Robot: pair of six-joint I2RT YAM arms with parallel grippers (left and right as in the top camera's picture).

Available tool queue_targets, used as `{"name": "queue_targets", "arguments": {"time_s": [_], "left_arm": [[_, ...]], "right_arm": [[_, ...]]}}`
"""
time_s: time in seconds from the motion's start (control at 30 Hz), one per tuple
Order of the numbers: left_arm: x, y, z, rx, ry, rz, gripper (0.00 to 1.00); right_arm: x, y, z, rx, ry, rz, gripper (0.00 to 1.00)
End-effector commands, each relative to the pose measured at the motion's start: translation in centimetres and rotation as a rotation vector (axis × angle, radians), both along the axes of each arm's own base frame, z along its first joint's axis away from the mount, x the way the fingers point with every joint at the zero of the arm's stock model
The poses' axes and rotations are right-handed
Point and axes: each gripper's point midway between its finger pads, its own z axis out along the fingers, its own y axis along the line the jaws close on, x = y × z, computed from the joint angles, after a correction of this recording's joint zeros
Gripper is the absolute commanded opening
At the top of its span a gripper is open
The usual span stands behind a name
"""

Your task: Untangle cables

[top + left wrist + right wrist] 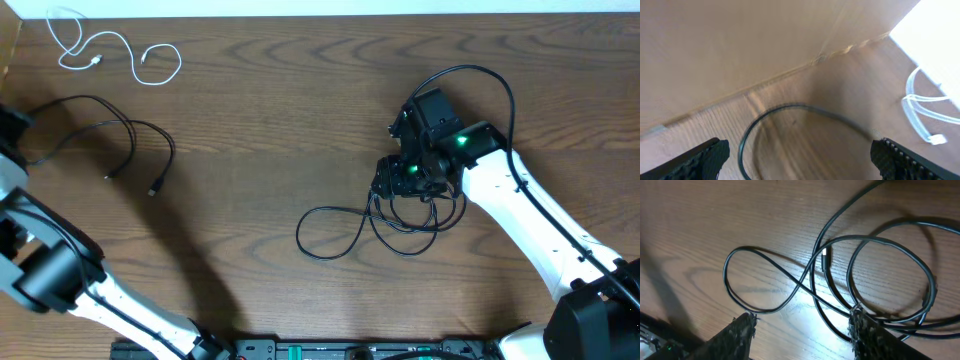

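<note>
- The left gripper (800, 152): released, jaws wide apart above the table (300, 120), clasping nothing. The left black cable (790, 106) curves on the wood just ahead of it.
- The right gripper (802, 325): jaws parted, low over the looped black cable (825, 260) at centre-right of the table, no strand clamped.
- The white cable (110, 50): curled at the far left corner, apart from both black ones.
</note>
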Motion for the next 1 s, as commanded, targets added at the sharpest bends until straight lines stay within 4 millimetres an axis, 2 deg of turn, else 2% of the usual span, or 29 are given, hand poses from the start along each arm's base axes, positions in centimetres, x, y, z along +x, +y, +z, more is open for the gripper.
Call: {"name": "queue_targets", "arguments": {"time_s": [0.0, 0.07, 0.13, 0.23, 0.3, 0.43, 0.53, 0.67, 0.77, 0.8, 0.97], "left_arm": [[-0.7, -0.9, 9.6, 0.107, -0.094, -0.004, 0.97], [-0.7, -2.5, 11.8, 0.082, -0.133, -0.048, 0.97], [-0.5, -4.8, 13.9, 0.026, -0.194, -0.121, 0.97], [0.2, -9.6, 16.5, -0.156, -0.318, -0.253, 0.97], [0.5, -13.6, 17.7, -0.336, -0.391, -0.359, 0.97], [0.8, -23.9, 18.3, -0.706, -0.411, -0.665, 0.97], [0.5, -30.9, 16.0, -0.886, -0.290, -0.795, 0.97], [-0.8, -40.2, 12.5, -0.893, -0.071, -1.025, 0.97], [-2.5, -45.5, 8.2, -0.859, 0.202, -1.039, 0.97], [-3.0, -46.8, 7.0, -0.831, 0.280, -1.039, 0.97], [-5.7, -53.7, 2.6, -0.632, 0.584, -1.133, 0.97]], "right_arm": [[0.0, 0.2, -0.2, -0.005, 0.007, -0.002, 0.61], [0.0, 0.2, -0.2, -0.006, 0.002, 0.009, 0.65], [0.1, 0.1, -0.2, -0.007, 0.002, 0.005, 0.76], [0.6, -0.6, -0.2, -0.006, 0.000, -0.019, 0.89], [0.9, -1.4, -0.2, -0.007, 0.005, -0.045, 0.93], [1.5, -4.0, -0.4, -0.021, 0.027, -0.103, 0.98], [1.8, -6.4, -0.6, -0.045, 0.039, -0.126, 0.99], [2.3, -10.7, -1.1, -0.123, 0.058, -0.233, 0.99], [2.4, -13.2, -1.3, -0.165, 0.068, -0.296, 0.99], [2.4, -13.5, -1.3, -0.166, 0.070, -0.303, 0.99], [2.0, -13.9, -1.6, -0.168, 0.087, -0.306, 0.99]]}}
